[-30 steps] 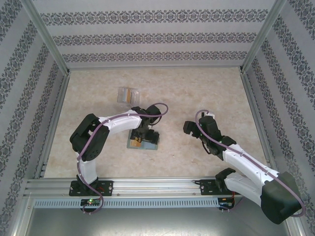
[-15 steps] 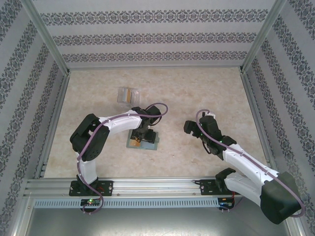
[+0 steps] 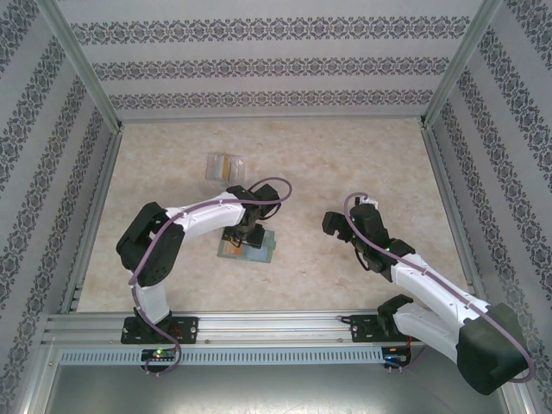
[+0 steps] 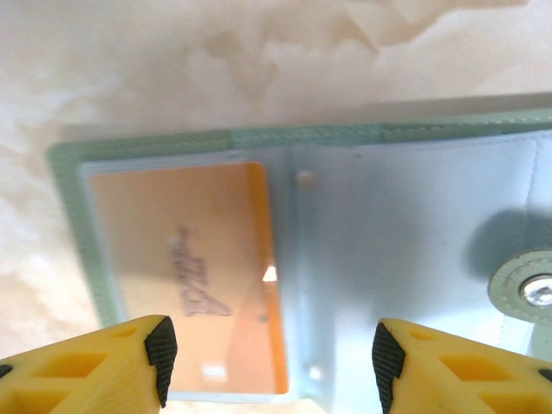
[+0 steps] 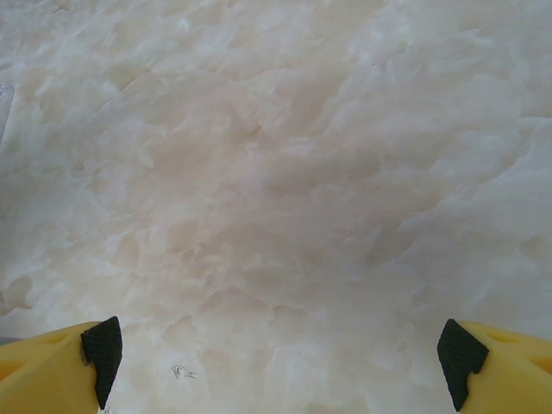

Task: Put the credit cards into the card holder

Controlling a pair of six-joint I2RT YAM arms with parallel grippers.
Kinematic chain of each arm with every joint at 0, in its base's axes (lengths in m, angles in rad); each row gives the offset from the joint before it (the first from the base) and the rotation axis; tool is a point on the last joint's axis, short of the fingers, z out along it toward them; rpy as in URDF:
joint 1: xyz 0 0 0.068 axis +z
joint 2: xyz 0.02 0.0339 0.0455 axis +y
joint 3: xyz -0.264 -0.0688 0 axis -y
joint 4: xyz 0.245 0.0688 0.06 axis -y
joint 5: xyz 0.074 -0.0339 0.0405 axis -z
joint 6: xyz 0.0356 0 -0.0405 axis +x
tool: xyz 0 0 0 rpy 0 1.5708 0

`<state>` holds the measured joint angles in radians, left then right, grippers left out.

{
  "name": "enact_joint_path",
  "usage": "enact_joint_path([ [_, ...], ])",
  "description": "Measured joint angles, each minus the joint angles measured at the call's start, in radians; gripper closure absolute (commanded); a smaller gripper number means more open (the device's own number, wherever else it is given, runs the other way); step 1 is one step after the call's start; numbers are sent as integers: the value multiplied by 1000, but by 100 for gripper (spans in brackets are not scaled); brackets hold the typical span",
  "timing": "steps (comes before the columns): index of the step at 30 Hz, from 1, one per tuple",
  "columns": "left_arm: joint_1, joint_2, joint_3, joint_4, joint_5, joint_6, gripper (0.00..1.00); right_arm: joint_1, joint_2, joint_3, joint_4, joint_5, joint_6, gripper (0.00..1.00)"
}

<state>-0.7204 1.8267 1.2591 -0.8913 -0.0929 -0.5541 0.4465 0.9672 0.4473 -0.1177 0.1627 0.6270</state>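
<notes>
Hovering left gripper (image 4: 272,354) part-open, empty, above card holder (image 4: 397,216).

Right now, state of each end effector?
Left end effector: open, nothing held, over the card holder.
Right end effector: open, nothing held, above the table.

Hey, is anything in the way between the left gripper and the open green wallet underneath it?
Nothing visible. The left gripper hangs directly over the open sage-green folding card holder, with the orange-yellow card lying inside it.
</notes>
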Motion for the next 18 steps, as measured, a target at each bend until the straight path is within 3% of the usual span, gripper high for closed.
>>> enact_joint_path([
  [4,3,-19,3,-19,-48,0,35,-2,4,0,3,0,0,3],
  [9,10,-25,1,-6,10,8,17,-13,4,0,3,-2,0,2],
  [11,9,-39,-10,25,62,8,0,-13,4,0,3,-4,-1,3],
  [18,-13,-50,-24,74,118,5,3,-13,2,0,3,-8,0,3],
])
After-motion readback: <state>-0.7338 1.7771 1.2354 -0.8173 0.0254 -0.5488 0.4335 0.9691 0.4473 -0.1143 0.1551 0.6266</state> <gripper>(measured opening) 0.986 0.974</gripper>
